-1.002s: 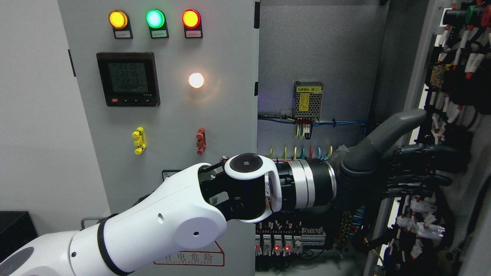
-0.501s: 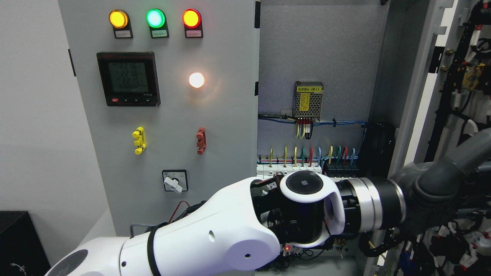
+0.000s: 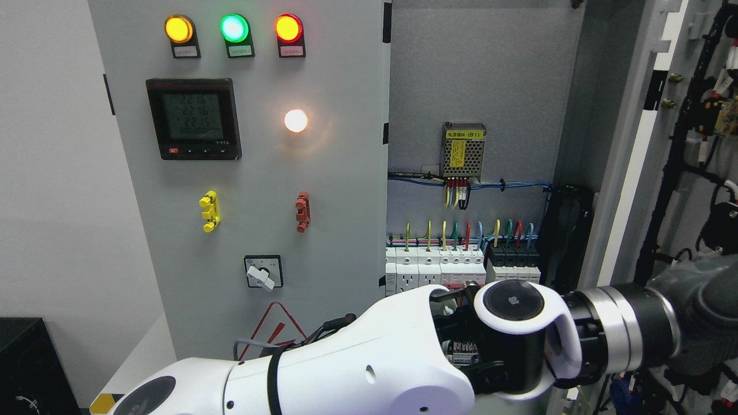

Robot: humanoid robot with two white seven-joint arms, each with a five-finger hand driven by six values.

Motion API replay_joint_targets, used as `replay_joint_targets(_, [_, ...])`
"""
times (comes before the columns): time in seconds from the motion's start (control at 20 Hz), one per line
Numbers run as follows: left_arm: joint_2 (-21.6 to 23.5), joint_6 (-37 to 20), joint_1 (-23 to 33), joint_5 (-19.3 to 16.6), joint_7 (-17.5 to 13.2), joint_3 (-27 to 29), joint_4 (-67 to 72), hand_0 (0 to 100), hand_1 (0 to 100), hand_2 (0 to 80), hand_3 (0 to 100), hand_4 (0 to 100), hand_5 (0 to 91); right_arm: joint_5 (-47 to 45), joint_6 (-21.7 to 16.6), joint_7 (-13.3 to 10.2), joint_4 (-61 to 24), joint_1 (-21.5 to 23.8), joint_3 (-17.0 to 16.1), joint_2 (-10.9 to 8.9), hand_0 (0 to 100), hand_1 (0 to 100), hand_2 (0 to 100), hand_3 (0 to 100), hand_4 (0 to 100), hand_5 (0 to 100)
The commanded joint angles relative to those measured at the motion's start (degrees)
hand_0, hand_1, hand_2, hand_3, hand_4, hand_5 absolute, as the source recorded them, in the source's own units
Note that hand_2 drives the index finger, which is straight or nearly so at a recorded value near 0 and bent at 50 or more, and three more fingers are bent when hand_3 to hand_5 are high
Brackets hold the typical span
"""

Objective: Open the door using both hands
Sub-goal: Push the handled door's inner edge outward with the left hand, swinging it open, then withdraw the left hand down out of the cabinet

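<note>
Here we see the cabinet's right door [image 3: 634, 144] swung wide at the right edge, its wired inner face showing. The left arm crosses low from the lower left, and its dark left hand [image 3: 706, 311] seems to reach the door; we cannot tell its fingers. The left panel [image 3: 259, 173] stays flat.

A glossy white plastic shell is seen on the left arm [image 3: 346, 369], with a polished metal wrist ring [image 3: 620, 325]; the cabinet panel [image 3: 340, 173] is painted matt grey.
</note>
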Motion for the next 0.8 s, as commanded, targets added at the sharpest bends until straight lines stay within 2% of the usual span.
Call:
replay_joint_targets(0.0, [-3.3, -0.8, -1.4, 0.2, 0.4, -3.7, 2.9, 0, 0, 0.0, 0, 0, 0.0, 0.0, 0.0, 0.0, 0.0, 0.0, -0.8, 0.00, 0, 0, 0, 0, 0, 0])
replay_joint_targets(0.2, [-2.8, -0.6, -1.3, -0.1, 0.4, -4.1, 3.1, 0, 0, 0.0, 0, 0, 0.0, 0.0, 0.0, 0.0, 0.0, 0.0, -0.8, 0.00, 0, 0, 0, 0, 0, 0])
replay_joint_targets(0.3, [-1.2, -0.5, -1.8, 0.0, 0.1, -4.2, 2.9, 0, 0, 0.0, 0, 0, 0.0, 0.0, 0.0, 0.0, 0.0, 0.0, -0.8, 0.00, 0, 0, 0, 0, 0, 0])
replay_joint_targets(0.4, [5.2, -0.5, -2.4, 0.1, -0.1, -4.2, 0.7, 0, 0, 0.0, 0, 0, 0.0, 0.0, 0.0, 0.0, 0.0, 0.0, -0.8, 0.00, 0, 0, 0, 0, 0, 0])
replay_joint_targets(0.5, [14.5, -0.7, -2.5, 0.3, -0.7, -4.6, -4.0, 0, 0, 0.0, 0, 0, 0.0, 0.0, 0.0, 0.0, 0.0, 0.0, -0.8, 0.00, 0, 0, 0, 0, 0, 0])
replay_joint_targets(0.65, [27.0, -0.9, -2.5, 2.5, -3.3, -7.5, -10.3, 0, 0, 0.0, 0, 0, 0.0, 0.0, 0.0, 0.0, 0.0, 0.0, -0.8, 0.00, 0, 0, 0, 0, 0, 0])
replay_joint_targets(0.75, [34.7, -0.9, -2.0, 2.8, -5.2, -7.8, -14.2, 0, 0, 0.0, 0, 0, 0.0, 0.0, 0.0, 0.0, 0.0, 0.0, -0.8, 0.00, 0, 0, 0, 0, 0, 0])
